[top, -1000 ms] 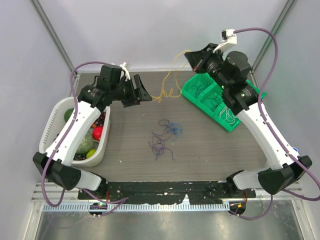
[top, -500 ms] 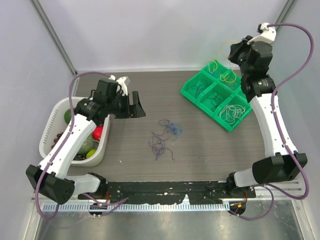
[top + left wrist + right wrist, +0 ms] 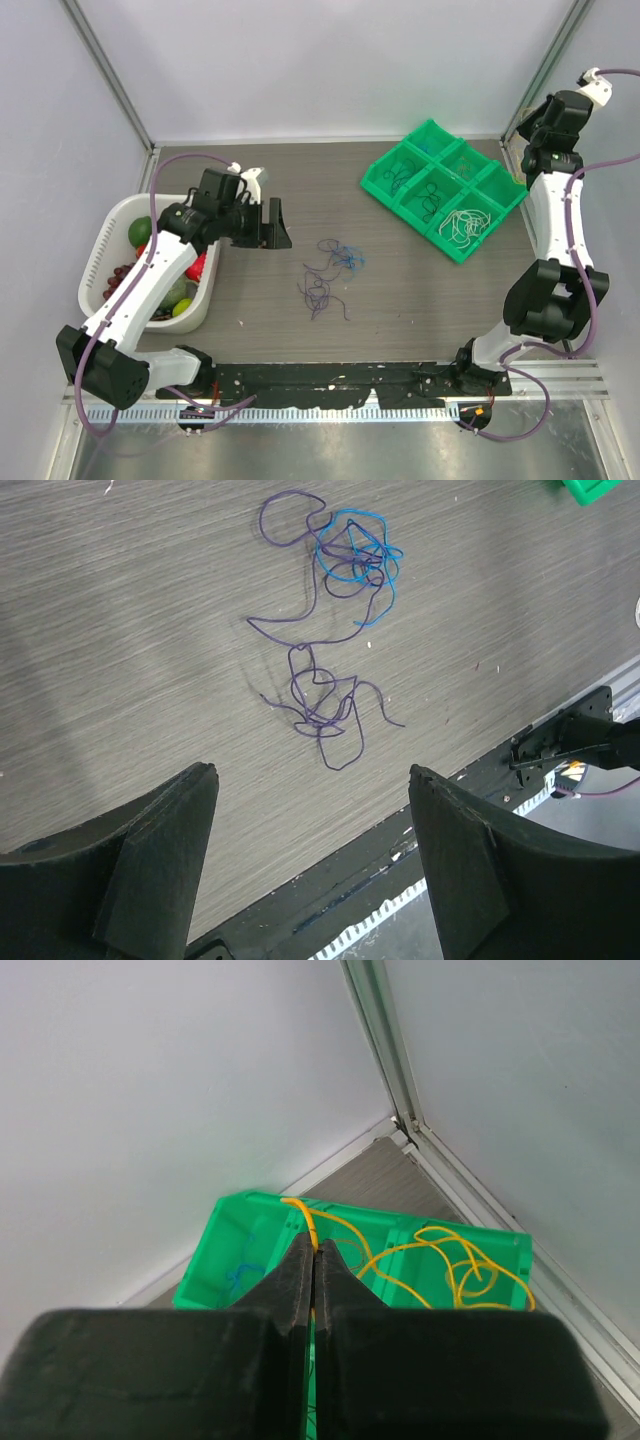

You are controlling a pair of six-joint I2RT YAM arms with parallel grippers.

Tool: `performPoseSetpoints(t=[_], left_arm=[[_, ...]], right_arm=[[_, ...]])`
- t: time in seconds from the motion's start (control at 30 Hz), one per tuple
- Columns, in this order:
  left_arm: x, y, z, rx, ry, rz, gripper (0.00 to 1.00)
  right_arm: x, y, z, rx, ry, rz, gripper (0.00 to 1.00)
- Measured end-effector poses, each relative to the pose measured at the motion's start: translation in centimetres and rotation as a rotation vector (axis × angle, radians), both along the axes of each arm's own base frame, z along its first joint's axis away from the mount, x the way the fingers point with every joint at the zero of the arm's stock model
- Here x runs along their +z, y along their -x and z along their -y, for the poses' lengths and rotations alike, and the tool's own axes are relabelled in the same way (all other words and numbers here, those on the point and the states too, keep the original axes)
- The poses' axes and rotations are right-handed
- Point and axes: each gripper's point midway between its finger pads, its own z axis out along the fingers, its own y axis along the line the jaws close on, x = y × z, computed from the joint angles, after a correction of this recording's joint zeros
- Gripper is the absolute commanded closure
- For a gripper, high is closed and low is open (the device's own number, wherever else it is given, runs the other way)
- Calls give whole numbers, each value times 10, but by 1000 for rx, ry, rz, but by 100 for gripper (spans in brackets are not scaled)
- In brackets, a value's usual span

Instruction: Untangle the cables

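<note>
Pale walls close in a grey wood-grain table (image 3: pixel 400 300), and every place below is given from the green tray (image 3: pixel 367 183) of compartments at its far right.

Well to the left of the tray, at the table's left edge, a white basket (image 3: pixel 96 262) holds fruit. Between basket and tray hangs the left gripper (image 3: pixel 312 780), its jaws spread wide with nothing in them. Its camera looks down on the loose cables.

Those cables (image 3: pixel 328 272) lie on bare table to the near left of the tray, well apart from it. A blue strand (image 3: pixel 355 555) is knotted through purple ones (image 3: pixel 320 705).

High above the tray's far right corner, the right gripper (image 3: pixel 313 1250) has its jaws pressed together on a yellow cable (image 3: pixel 300 1206). The rest of that strand hangs in the air by the tray's right end.

The step in hand looks like dropping the yellow cable into its compartment. The next move would call for the right jaws to part so the strand falls inside the walls. The left gripper would then need to come down on a single outlying purple loop, not on the knot.
</note>
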Motion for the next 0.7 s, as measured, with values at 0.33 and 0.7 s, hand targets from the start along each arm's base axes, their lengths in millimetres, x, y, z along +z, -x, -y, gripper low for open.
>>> performPoseSetpoints(t=[0.33,0.7], left_arm=[[-1,-3,-3,5,-9,2,19],[3,-8,-1,1,-14,-1,19]], right_arm=[[-21,-4,35,-54,-63,46,99],[-99,7,50,-101,-134,-75,99]])
